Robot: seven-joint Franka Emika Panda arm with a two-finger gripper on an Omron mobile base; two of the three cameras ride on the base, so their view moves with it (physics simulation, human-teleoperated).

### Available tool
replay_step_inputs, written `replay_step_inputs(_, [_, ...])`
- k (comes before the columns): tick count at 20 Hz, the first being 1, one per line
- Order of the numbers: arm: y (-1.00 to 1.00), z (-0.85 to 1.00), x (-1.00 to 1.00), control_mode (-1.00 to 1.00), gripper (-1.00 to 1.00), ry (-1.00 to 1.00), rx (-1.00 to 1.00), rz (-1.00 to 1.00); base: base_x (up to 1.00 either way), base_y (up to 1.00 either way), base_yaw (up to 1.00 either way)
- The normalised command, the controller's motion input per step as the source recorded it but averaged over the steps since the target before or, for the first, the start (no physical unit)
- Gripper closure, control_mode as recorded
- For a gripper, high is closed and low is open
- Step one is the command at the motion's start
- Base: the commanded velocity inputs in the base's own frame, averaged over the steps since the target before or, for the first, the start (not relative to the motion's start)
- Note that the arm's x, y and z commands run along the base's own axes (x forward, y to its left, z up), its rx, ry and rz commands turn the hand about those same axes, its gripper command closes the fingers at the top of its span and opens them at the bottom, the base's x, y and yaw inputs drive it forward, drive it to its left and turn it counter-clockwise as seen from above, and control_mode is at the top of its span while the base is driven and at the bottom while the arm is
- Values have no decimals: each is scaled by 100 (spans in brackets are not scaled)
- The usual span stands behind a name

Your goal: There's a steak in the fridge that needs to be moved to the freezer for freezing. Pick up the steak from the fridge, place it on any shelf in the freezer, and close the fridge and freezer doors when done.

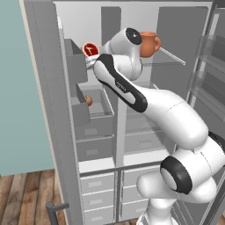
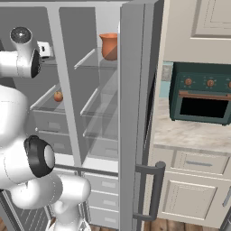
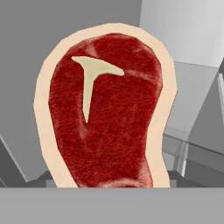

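Note:
The steak (image 3: 105,122), red with a tan fat rim and a white T-shaped bone mark, stands upright close in front of the hand camera. My gripper (image 1: 92,55) is shut on the steak (image 1: 90,49) and holds it high inside the left compartment, the freezer (image 1: 94,132), near its top shelf and apart from the shelves. The fridge (image 1: 145,132) on the right has glass shelves. Both doors stand open: the freezer door (image 1: 44,110) on the left, the fridge door (image 2: 133,113) on the right. In the right base view the hand (image 2: 44,49) shows at the upper left, the steak hidden behind it.
A terracotta jug (image 1: 148,44) stands on the fridge's top glass shelf. A small orange fruit (image 1: 88,100) lies on a freezer shelf. Grey door bins (image 1: 77,68) jut from the freezer door beside my gripper. A green oven (image 2: 200,97) sits on the counter (image 2: 194,131) to the right.

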Motion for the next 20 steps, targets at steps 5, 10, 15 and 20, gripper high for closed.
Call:
replay_step_inputs(5, [14,0,9,-100,100,3,0,0,0,0,0])
replay_step_inputs(10, [1,0,47,-100,100,8,0,0,0,0,0])
replay_step_inputs(15, [9,0,33,-100,100,2,-2,0,0,0,0])
replay_step_inputs(20, [11,0,23,-100,100,0,-2,0,0,0,0])
